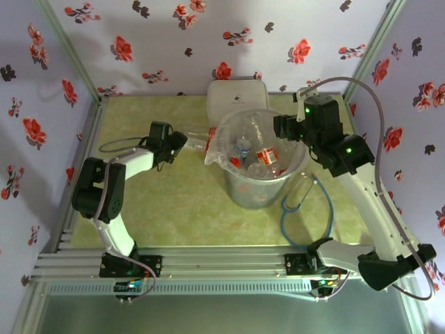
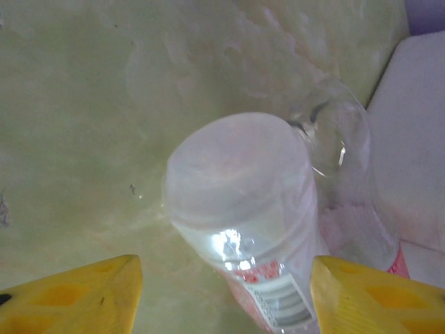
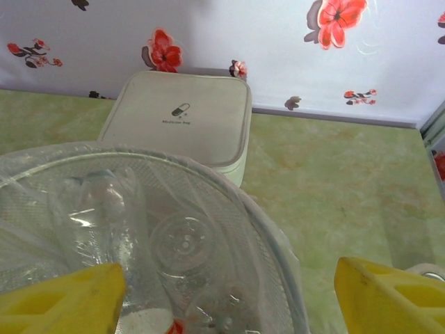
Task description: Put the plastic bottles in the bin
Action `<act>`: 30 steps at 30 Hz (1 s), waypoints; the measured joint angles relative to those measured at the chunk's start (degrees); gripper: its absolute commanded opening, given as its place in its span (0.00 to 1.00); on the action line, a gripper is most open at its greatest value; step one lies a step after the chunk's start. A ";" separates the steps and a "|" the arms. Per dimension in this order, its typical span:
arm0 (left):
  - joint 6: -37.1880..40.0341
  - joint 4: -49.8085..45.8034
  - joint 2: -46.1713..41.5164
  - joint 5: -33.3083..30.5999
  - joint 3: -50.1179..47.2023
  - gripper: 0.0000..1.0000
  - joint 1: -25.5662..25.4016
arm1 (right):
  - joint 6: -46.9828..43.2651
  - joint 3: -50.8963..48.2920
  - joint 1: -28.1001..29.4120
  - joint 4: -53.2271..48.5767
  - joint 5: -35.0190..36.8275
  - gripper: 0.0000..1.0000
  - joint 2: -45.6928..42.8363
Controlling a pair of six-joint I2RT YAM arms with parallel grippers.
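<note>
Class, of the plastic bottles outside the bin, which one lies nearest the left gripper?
The barcode-labelled bottle between the fingers of the left gripper; a second bottle lies beyond it.

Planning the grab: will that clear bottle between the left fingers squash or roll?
Probably light: the bottle looks empty. Its thin clear wall may dent when squeezed. Round and glossy, it could slip or roll.
</note>
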 measured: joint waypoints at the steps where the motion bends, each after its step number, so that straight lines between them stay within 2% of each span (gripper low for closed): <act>1: -0.39 0.22 0.85 -0.26 0.46 0.59 -0.17 | 0.00 -0.37 -0.24 0.02 0.00 0.79 -0.31; 11: -1.14 -0.87 1.99 -2.73 2.21 0.44 -1.60 | -0.42 -4.52 -3.72 0.90 -0.70 0.79 -2.71; 17: 1.42 -6.03 -4.42 -6.56 2.21 0.40 -1.60 | -0.63 -6.10 -5.49 2.19 -1.81 0.79 -4.00; 20: 2.43 -7.23 -8.37 -8.24 2.21 0.48 -1.60 | -0.81 -6.69 -6.21 2.71 -2.69 0.80 -4.50; 22: 2.47 -7.08 -9.40 -8.72 2.29 0.64 -1.60 | -0.81 -6.93 -6.54 3.10 -3.13 0.80 -4.63; 25: 1.99 -6.62 -8.13 -8.63 2.32 0.78 -1.66 | -0.81 -7.26 -6.78 3.41 -3.78 0.80 -4.83; 30: 0.92 -5.77 -0.74 -8.09 4.90 0.81 -2.49 | -0.81 -7.54 -6.95 3.43 -3.96 0.80 -5.51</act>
